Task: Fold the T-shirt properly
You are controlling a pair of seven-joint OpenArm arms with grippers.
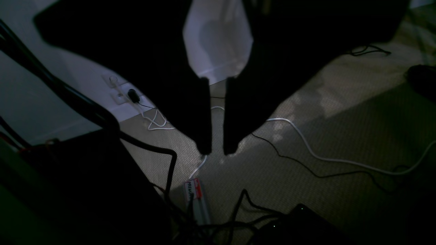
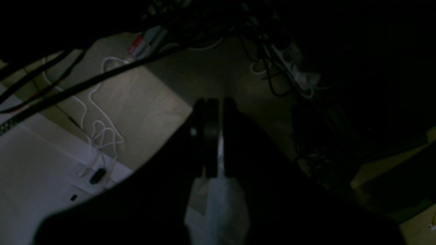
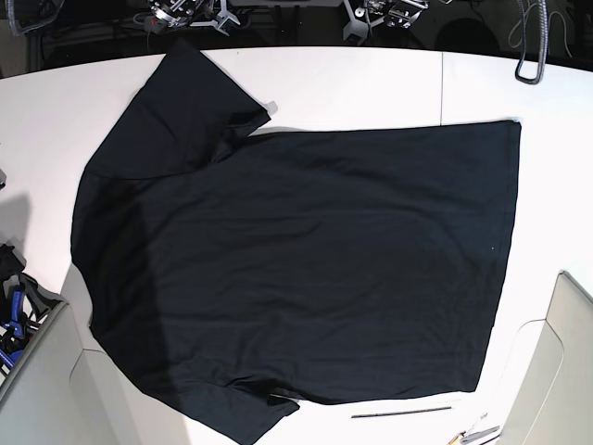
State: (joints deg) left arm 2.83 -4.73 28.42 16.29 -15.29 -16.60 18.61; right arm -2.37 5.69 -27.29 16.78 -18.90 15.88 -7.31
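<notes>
The black T-shirt (image 3: 296, 260) lies spread flat on the white table (image 3: 371, 83) in the base view. Its hem is to the right and its two short sleeves are to the left. Neither gripper shows in the base view. In the left wrist view, my left gripper (image 1: 217, 151) hangs over carpeted floor. Its fingers stand close together with a narrow slit and hold nothing. In the right wrist view, my right gripper (image 2: 218, 102) is also over the floor, dark, with its fingers nearly touching and empty. Both are away from the shirt.
A thin dark rod (image 3: 403, 411) lies on the table near its front edge, with small objects (image 3: 477, 433) beside it. White and black cables (image 1: 306, 143) and a power strip (image 2: 296, 71) lie on the floor under the grippers.
</notes>
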